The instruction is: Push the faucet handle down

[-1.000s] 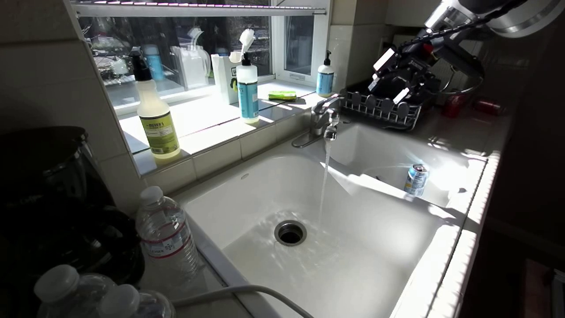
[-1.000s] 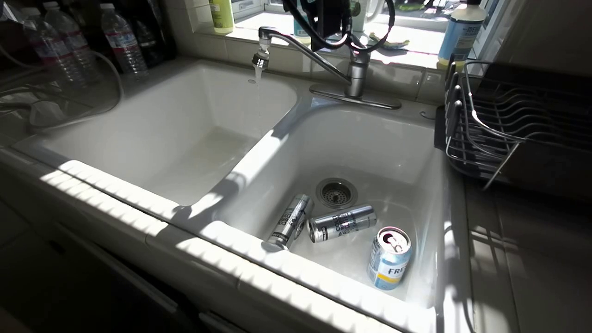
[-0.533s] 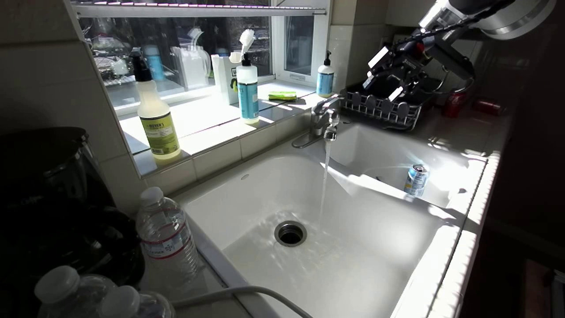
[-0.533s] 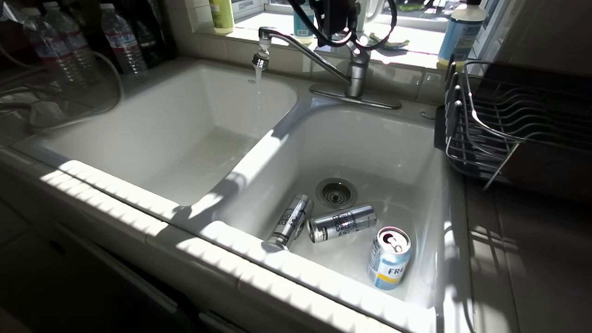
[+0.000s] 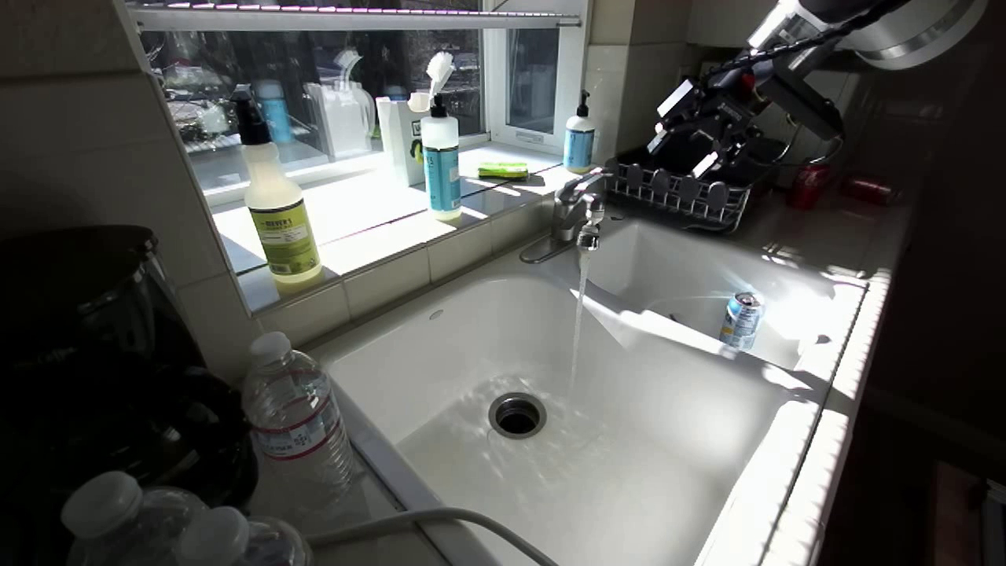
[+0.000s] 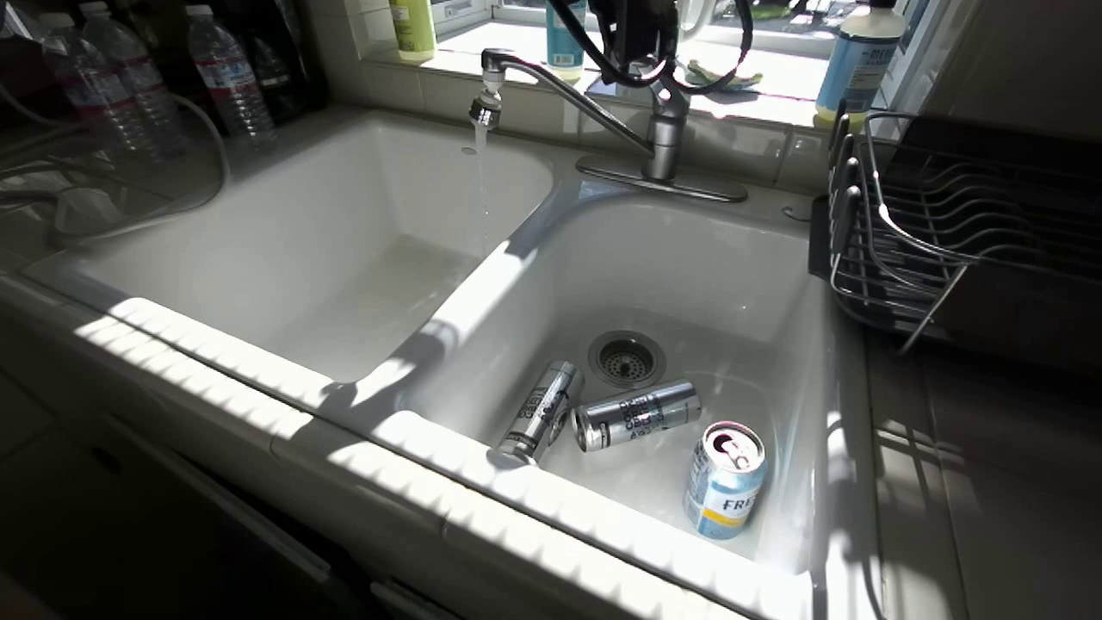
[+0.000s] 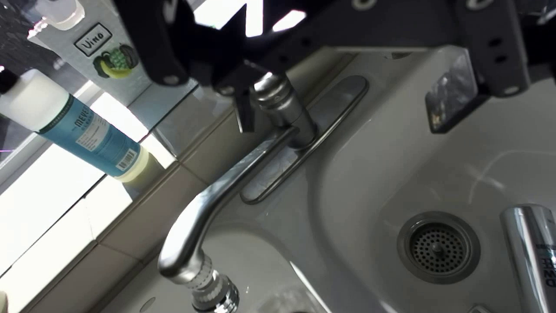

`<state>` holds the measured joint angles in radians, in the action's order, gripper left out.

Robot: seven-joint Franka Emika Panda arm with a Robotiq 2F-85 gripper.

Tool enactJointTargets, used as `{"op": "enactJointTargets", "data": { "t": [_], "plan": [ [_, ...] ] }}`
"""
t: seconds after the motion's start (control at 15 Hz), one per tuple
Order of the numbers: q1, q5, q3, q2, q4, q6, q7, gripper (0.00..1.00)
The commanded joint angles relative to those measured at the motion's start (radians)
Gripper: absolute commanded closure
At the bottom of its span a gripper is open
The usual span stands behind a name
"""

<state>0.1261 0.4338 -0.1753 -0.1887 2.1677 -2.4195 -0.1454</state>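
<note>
A sunlit white double sink [image 6: 469, 288] lies below a window [image 5: 314, 59]. The faucet handle [image 5: 581, 183], a short shiny chrome lever slanting upward, tops the faucet [image 6: 665, 142]; water [image 5: 582, 275] streams from its spout [image 7: 195, 217]. Nearby, the gripper [image 7: 347, 111] has its fingers wide apart.

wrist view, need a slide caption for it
Open gripper in front of the faucet, bottle at left, drain and can at lower right.
</note>
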Motion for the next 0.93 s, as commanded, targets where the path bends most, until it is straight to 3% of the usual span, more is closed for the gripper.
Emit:
{"op": "enactJointTargets", "data": {
  "t": [0.0,0.47,0.87],
  "plan": [
    [-0.002,0.130,-0.055,0.079,-0.095,0.075,0.087,0.00],
    [0.057,0.413,-0.096,0.233,-0.273,0.292,0.270,0.00],
    [0.120,0.485,-0.080,0.371,-0.400,0.375,0.252,0.00]
  ]
}}
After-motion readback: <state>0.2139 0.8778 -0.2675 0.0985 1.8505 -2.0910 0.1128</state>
